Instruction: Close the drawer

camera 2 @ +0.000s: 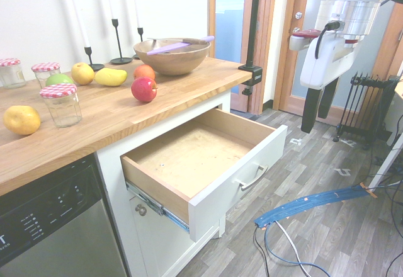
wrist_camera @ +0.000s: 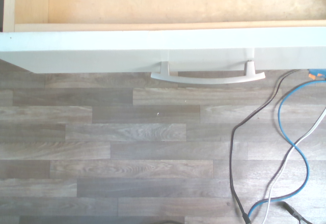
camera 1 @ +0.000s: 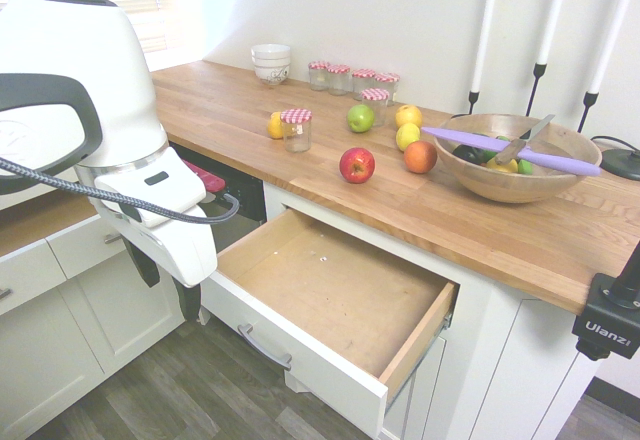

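The drawer (camera 1: 330, 290) stands pulled far out under the wooden countertop, its plywood box empty. Its white front panel (camera 2: 242, 173) carries a curved silver handle (camera 1: 265, 348), also clear in the wrist view (wrist_camera: 208, 75). My gripper (camera 1: 170, 285) hangs over the floor in front of the drawer, fingers pointing down, well above the height of the front panel. It is open, holds nothing and touches nothing. In the second exterior view the gripper (camera 2: 318, 121) stands well clear of the panel, out toward the room.
The countertop (camera 1: 330, 195) holds apples, lemons, jars with chequered lids, a stack of bowls and a wooden bowl (camera 1: 520, 155) with a purple knife. A dishwasher (camera 2: 56, 226) sits beside the drawer. White cabinets (camera 1: 60, 310) stand behind the arm. A black radiator (camera 2: 365, 104) stands on the floor.
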Tool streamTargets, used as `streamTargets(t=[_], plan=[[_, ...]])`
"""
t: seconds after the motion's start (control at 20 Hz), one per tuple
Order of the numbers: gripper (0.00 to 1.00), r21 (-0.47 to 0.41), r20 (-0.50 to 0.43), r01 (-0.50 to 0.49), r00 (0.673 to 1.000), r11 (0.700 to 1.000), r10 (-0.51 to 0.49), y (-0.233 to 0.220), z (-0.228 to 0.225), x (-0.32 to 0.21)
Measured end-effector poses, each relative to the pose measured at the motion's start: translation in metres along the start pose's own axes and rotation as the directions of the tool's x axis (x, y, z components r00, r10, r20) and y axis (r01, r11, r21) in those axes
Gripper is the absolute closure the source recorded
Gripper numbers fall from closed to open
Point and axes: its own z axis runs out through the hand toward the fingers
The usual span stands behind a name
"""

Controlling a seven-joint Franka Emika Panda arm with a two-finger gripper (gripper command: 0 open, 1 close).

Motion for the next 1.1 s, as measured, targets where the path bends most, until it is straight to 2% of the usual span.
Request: streamTargets(t=[0.5,1.1], plan=[[0.00,-0.023,0.005,0.013,1.000,1.000,-0.013,0.006,0.038,-0.005],[0.00,-0.055,0.056,0.007,0.998,0.998,-0.004,0.006,0.155,0.002]])
